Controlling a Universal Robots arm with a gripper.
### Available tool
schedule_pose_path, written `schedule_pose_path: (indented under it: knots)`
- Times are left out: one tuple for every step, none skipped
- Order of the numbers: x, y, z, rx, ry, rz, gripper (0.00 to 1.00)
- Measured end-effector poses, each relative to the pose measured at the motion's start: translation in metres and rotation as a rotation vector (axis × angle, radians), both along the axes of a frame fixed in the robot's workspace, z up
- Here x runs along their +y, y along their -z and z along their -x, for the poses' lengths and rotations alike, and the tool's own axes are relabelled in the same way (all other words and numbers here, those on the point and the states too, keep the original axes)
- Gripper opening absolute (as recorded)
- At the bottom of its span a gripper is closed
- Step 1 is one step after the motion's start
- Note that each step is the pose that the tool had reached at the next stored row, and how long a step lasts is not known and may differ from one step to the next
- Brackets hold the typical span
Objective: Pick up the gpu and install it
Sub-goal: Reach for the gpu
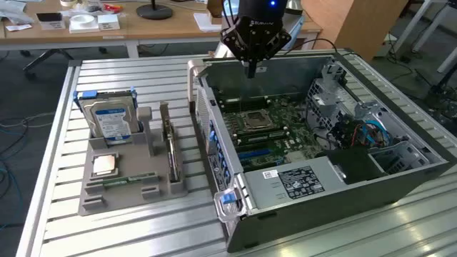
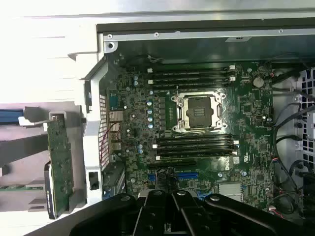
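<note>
You are watching the pick-up step not yet begun: your claw (image 1: 251, 70) is hanging clenched and empty over the open computer case (image 1: 321, 209), above the motherboard (image 1: 268, 134). The gpu (image 1: 170, 147) is standing on edge in the grey holder (image 1: 125, 201) on the bench (image 1: 114, 235), beside the case on the exterior view's left, well apart from the claw. By my judgement, grabbing it is calling for a released claw lined up along the card's thin top edge
</note>
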State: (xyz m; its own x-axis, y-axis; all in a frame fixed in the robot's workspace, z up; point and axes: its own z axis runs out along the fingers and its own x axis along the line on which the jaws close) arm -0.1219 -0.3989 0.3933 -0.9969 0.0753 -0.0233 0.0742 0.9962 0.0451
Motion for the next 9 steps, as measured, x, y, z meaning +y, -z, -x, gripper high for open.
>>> schedule_pose_path:
  knots:
    - [0.0000,0.0000,0.0000,0.0001,0.000,0.0000,0.11]
    - [0.0000,0.0000,0.0000,0.0001,0.000,0.0001,0.11]
    - [0.0000,0.0000,0.0000,0.0001,0.000,0.0001,0.11]
    - [0.0000,0.0000,0.0000,0.0001,0.000,0.0000,0.11]
    - [0.0000,0.0000,0.0001,0.0001,0.000,0.0001,0.11]
    - [0.0000,0.0000,0.0004,0.0001,0.000,0.0001,0.11]
    - [0.0000,0.0000,0.0007,0.0001,0.000,0.0001,0.11]
    - [0.0000,0.0000,0.0009,0.0000,0.000,0.0000,0.11]
    - [0.0000,0.0000,0.0011,0.0000,0.000,0.0000,0.11]
